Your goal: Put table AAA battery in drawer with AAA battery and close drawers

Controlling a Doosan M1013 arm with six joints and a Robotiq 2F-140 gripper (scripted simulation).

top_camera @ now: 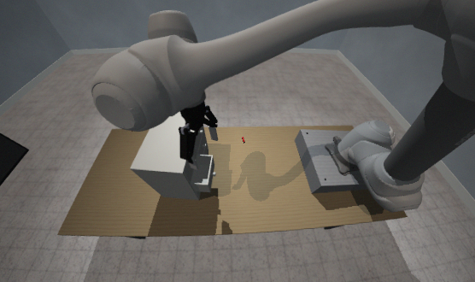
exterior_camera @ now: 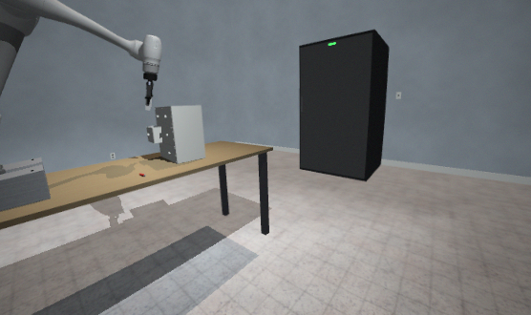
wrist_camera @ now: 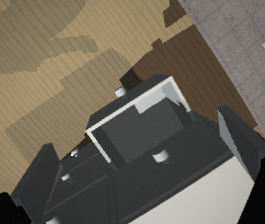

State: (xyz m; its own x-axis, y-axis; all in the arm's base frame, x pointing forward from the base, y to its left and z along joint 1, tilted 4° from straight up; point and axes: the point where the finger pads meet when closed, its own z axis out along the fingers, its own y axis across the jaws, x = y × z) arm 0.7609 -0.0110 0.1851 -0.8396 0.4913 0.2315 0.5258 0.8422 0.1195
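Observation:
The small white chest (top_camera: 164,157) stands on the left part of the table; it also shows in the exterior view (exterior_camera: 180,132). One drawer (top_camera: 204,173) on its front is pulled out; it also shows in the exterior view (exterior_camera: 154,134), and in the wrist view (wrist_camera: 143,125) its inside looks dark and no contents show. The small red AAA battery (top_camera: 243,139) lies on the table to the right of the chest; it also shows in the exterior view (exterior_camera: 141,174). My gripper (top_camera: 198,140) is open and empty, above the chest's front and the open drawer.
A grey block (top_camera: 326,157) under the robot's base sits at the table's right end. A tall black cabinet (exterior_camera: 341,104) stands on the floor far from the table. The arm's big elbow hides part of the chest in the top view.

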